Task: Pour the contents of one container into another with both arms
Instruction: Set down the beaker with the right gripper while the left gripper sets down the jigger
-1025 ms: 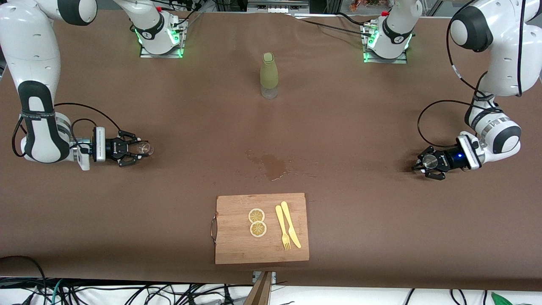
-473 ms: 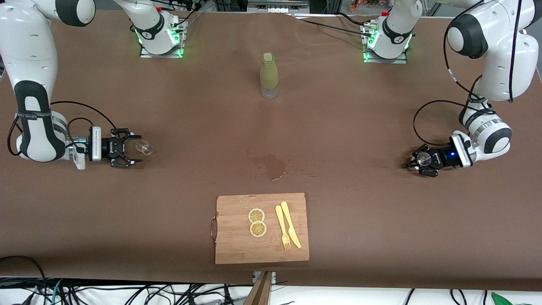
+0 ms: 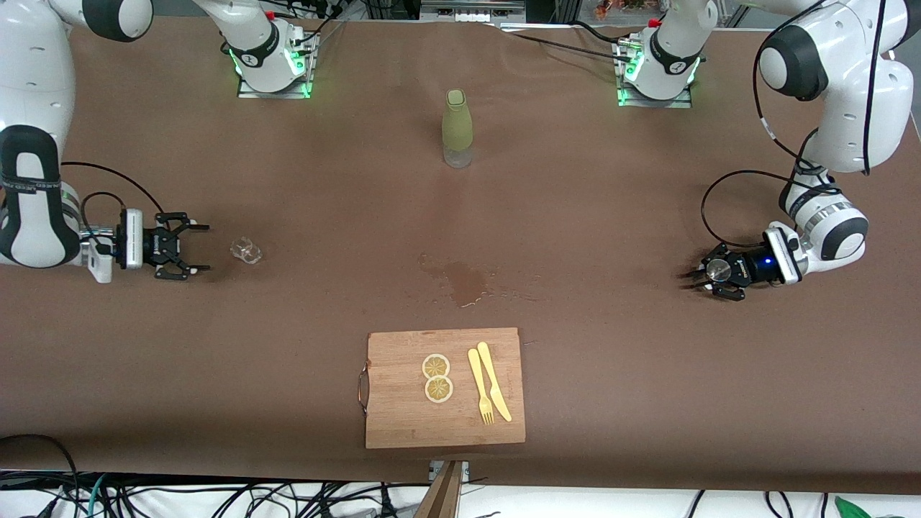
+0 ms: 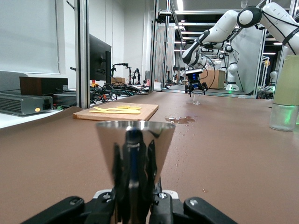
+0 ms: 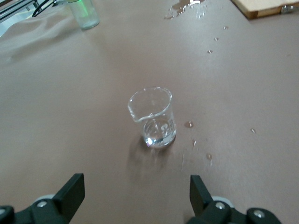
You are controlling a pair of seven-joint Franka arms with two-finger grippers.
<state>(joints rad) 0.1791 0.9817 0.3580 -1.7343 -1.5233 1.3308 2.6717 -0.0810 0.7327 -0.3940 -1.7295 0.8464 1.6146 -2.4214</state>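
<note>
Two grippers low over the brown surface (image 3: 647,180), one at each end.
Front: right gripper (image 3: 188,248), jaws wide and empty, near glass beaker (image 3: 246,250). Left wrist: left gripper (image 4: 133,205) around steel cup (image 4: 134,144); grip unclear. Right wrist: beaker upright, apart.

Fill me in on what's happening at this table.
The right gripper is open and clear of the small glass beaker, which stands upright on the table at the right arm's end. The left gripper, low at the left arm's end, has its fingers around a steel cup. A wet spill lies just above the cutting board.
</note>
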